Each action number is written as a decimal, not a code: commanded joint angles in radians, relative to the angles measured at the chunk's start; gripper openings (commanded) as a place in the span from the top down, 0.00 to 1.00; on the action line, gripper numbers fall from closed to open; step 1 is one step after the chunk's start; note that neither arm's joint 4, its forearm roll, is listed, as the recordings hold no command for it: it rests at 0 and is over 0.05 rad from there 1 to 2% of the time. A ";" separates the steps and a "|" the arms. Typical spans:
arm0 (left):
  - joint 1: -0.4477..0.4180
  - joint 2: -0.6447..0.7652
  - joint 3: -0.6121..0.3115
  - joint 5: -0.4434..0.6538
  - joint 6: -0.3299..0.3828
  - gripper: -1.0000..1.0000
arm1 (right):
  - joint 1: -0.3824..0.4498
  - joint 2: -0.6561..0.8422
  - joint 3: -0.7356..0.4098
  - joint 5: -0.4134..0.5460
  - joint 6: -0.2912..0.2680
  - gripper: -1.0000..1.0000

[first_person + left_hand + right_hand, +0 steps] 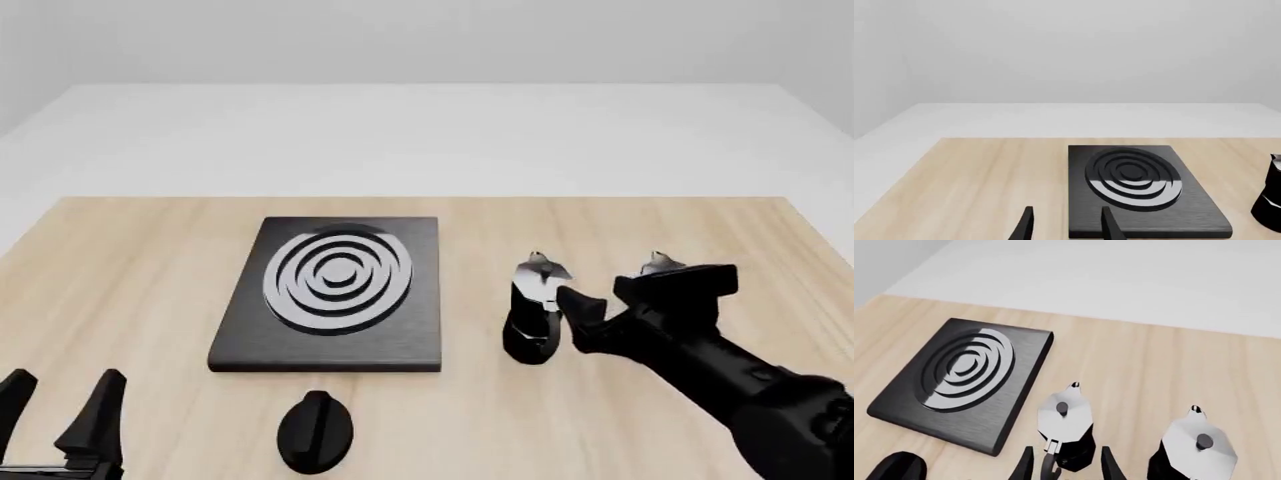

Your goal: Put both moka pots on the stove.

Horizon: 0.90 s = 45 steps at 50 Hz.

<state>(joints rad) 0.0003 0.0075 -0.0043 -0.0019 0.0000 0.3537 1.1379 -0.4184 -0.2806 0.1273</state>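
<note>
The stove is a flat black slab with a silver ring burner, lying left of centre on the wooden table; nothing is on it. One moka pot stands right of the stove, its silver lid showing in the right wrist view. My right gripper is open, with a finger on each side of this pot's handle, and reaches it from the right. The second moka pot stands farther right, mostly hidden behind the right arm. My left gripper is open and empty near the front left corner.
A flat black teardrop knob lies in front of the stove near the table's front edge. In the left wrist view the stove lies just past the fingers, and a moka pot shows at the frame's edge.
</note>
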 commanded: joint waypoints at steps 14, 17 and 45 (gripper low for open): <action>0.000 0.000 0.000 0.000 0.000 0.00 | 0.003 0.104 0.010 -0.078 0.003 0.00; 0.000 0.000 0.000 0.000 0.000 0.00 | 0.005 0.117 0.008 -0.087 0.006 0.00; 0.000 0.000 0.000 0.000 0.000 0.00 | 0.036 0.231 -0.012 -0.148 0.016 0.00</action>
<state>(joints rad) 0.0003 0.0074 -0.0043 -0.0019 0.0000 0.3835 1.3342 -0.4239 -0.4102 0.1427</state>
